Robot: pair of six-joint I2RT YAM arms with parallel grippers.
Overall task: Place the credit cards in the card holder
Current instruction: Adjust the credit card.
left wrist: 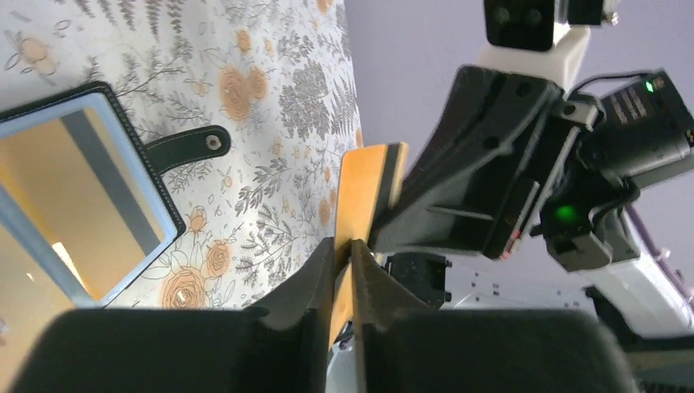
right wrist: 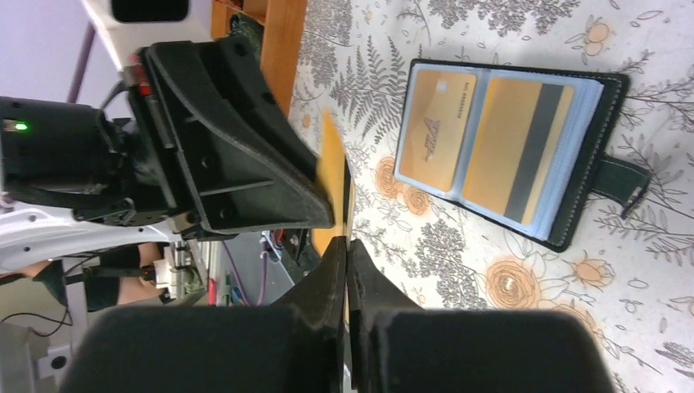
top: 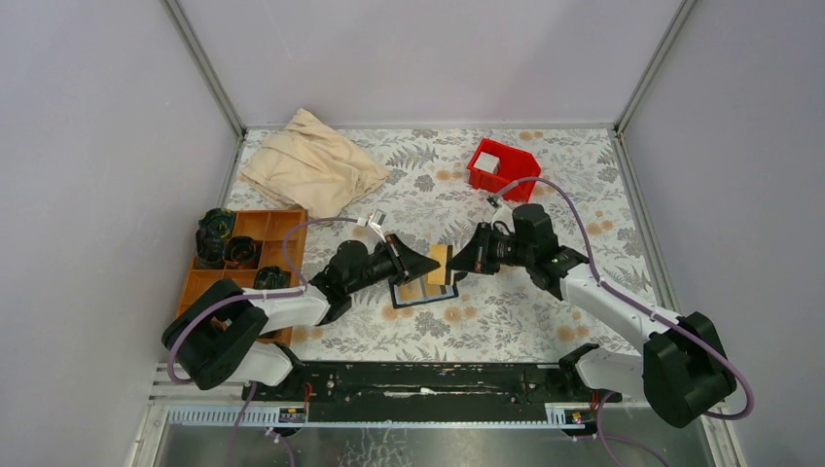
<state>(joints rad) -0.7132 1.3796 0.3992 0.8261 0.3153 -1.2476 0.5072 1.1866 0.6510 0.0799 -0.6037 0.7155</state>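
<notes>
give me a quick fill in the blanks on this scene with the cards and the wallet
The thin tan plastic card is gripped by the left fingers and right fingers, so ___ arms hold it.
The black leather card holder lies ___ on the floral tablecloth.
Its clear sleeves show ___ tan cards.
The red plastic bin sits on the table's far ___ side.
Missing: both; open; two; right

Wallet lies open mid-table. Just above its back edge a card hangs between the left gripper and right gripper, both pinching it. Tray sits far left, cloth back-left, bin back-right.
</notes>
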